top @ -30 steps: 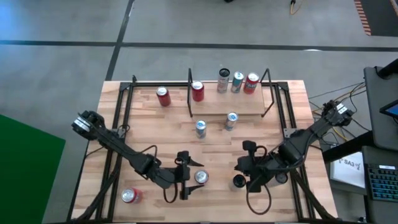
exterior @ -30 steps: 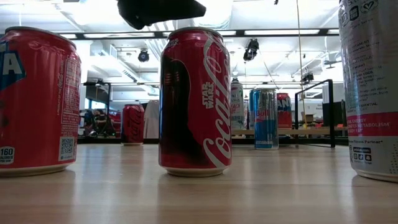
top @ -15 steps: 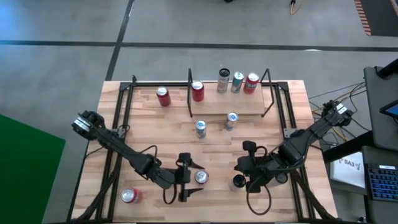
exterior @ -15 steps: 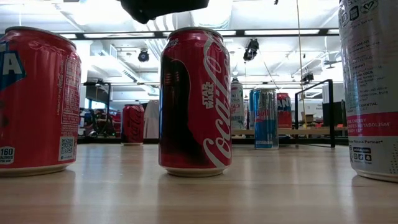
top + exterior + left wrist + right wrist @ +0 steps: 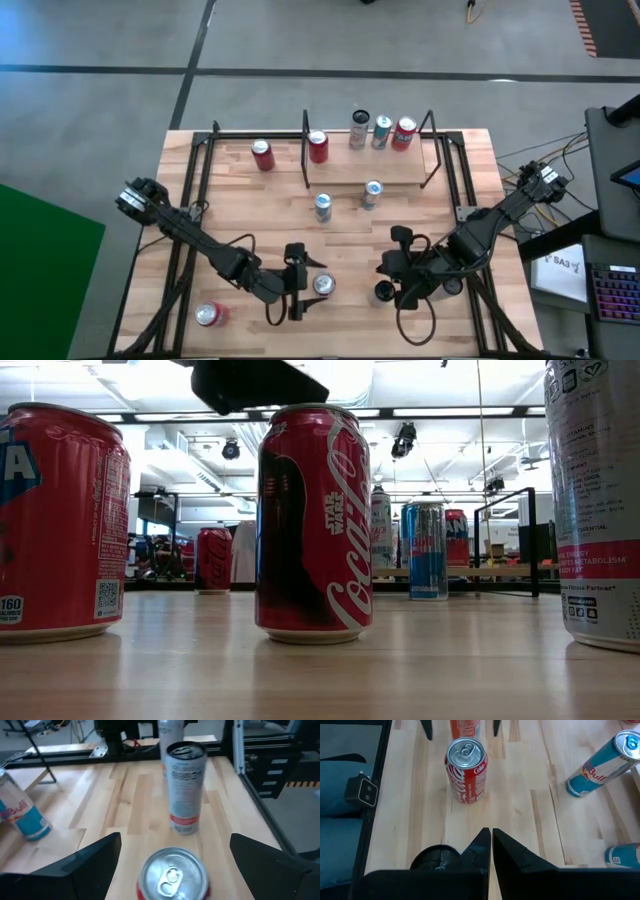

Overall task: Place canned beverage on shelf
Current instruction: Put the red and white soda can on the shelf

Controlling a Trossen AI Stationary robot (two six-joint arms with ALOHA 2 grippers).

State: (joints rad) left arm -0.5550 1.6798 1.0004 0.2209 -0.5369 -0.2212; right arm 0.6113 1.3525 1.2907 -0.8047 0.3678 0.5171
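Standing upright between spread fingers, the red cola can (image 5: 323, 285) waits near the table's front edge.
Left gripper (image 5: 300, 285) straddles it wide open, gripping nothing; right gripper (image 5: 392, 280) rests pinched closed beside a slim can (image 5: 384, 292), shelf (image 5: 372, 168) well apart.

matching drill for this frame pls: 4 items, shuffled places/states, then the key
Items
1. left gripper
2. right gripper
3. red can at the table's front-left corner
4. shelf

States
A. standing upright
B. jaws shut, holding nothing
C. carries four cans
D. jaws open either side of an upright red can

Pairs: 1-D, 2-B, 3-A, 4-C
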